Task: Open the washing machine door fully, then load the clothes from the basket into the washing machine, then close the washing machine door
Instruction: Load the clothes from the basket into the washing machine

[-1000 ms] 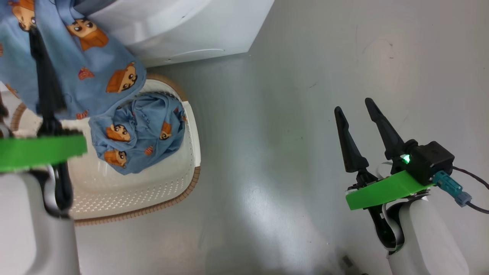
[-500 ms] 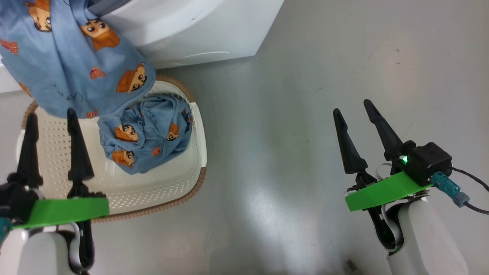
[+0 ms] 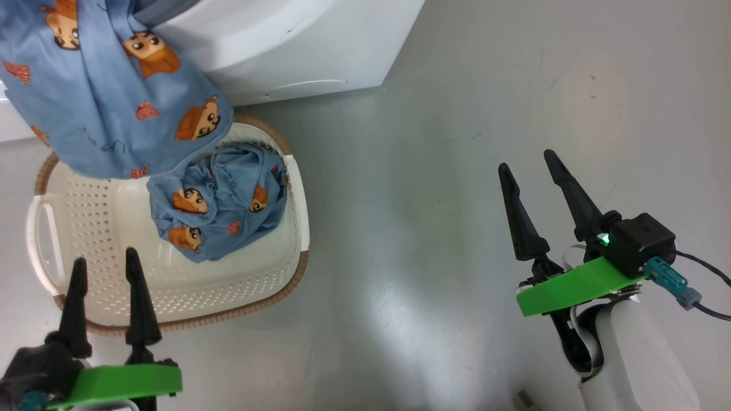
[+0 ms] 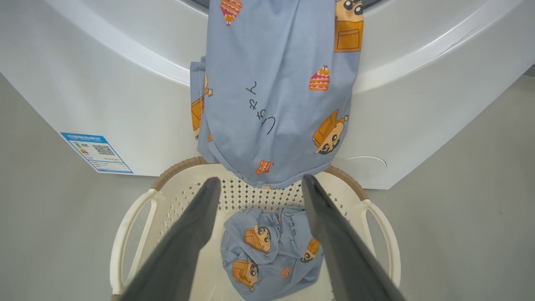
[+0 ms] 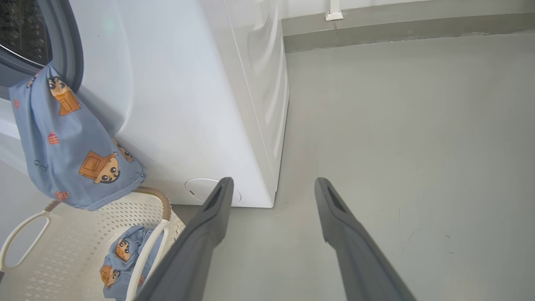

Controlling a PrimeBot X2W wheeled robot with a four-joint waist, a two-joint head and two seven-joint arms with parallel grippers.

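Smooth grey floor (image 3: 434, 171), faintly glossy and lightly scuffed, spreads out from the foot of a big white boxy front-loading washing machine (image 3: 297, 45). The machine's panels are hard and shiny, and the right wrist view shows a perforated steel drum (image 5: 21, 29) ringed by a blue-grey rubber gasket (image 5: 62, 37).

A soft light-blue garment printed with orange-brown cartoon figures (image 3: 108, 97) hangs limp out of the machine's opening and down its front. Its hem dangles just above a cream-white perforated plastic basket with a brown woven-look rim (image 3: 228, 285). This rounded rectangle stands on the floor close against the base of the machine's front.

A second piece of the same printed fabric, crumpled into a rounded bundle (image 3: 220, 208), lies inside the basket at its right end, below the machine's front corner. One looped white side handle (image 3: 43, 240) shows at the basket's other end.

The right gripper (image 3: 526, 160), two long tapering dark fingers on a bright green plate (image 3: 577, 285), hovers over bare floor well off to the machine's side, its jaws spread and holding nothing. The left gripper (image 3: 105, 257) hangs at the basket edge farthest from the machine, fingers pointing toward the machine, jaws likewise spread and empty, clear of both pieces of fabric.

A small blue label sticker (image 4: 97, 152) is stuck low on the machine's front, and a shallow round flap (image 5: 200, 190) is set near its bottom corner.
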